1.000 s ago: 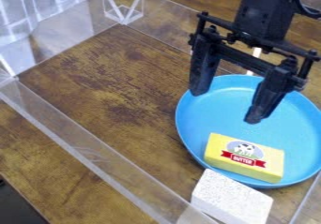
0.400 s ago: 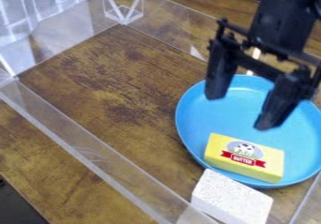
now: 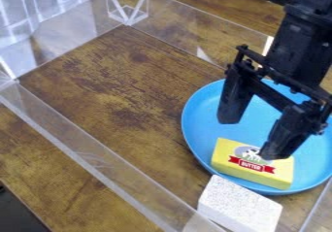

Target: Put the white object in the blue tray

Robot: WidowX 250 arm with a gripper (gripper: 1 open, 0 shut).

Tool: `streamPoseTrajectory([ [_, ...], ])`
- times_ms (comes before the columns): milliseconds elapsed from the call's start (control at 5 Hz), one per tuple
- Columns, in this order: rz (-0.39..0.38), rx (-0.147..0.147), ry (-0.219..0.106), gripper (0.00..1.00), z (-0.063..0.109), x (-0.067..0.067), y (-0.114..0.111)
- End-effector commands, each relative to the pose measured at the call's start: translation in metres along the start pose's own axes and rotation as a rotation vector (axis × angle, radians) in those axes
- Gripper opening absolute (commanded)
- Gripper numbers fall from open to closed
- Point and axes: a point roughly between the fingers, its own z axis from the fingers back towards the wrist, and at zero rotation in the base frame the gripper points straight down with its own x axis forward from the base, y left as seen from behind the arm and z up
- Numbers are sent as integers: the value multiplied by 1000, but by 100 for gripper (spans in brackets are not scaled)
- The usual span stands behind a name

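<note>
This looks like a robot test bench in a lab rather than a home. A dark, worn wooden tabletop [image 3: 116,81] is fenced by low clear plastic walls [image 3: 78,153], which stand well to the left of the fingers [image 3: 236,98] of a black robot gripper [image 3: 262,119]. The few props near those fingers are simple ones, such as a blue tray [image 3: 208,115] under them.

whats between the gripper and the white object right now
In the camera view, the yellow block and the near rim of the blue tray lie between the open gripper and the white object.
</note>
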Motion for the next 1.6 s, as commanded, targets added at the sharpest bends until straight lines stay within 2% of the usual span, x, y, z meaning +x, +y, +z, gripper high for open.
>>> streamPoseTrajectory([
  [0,20,-3,-103,100,35,-11,3],
  [200,7,-19,-125,100,49,-17,13],
  [400,-12,-15,-135,100,47,-23,21],
  [600,-1,-33,-143,100,48,-22,14],
  [1000,-22,-44,-129,100,27,-14,14],
  [1200,-115,-28,-113,100,29,-8,5],
  [1400,-71,-28,-122,100,33,-12,13],
])
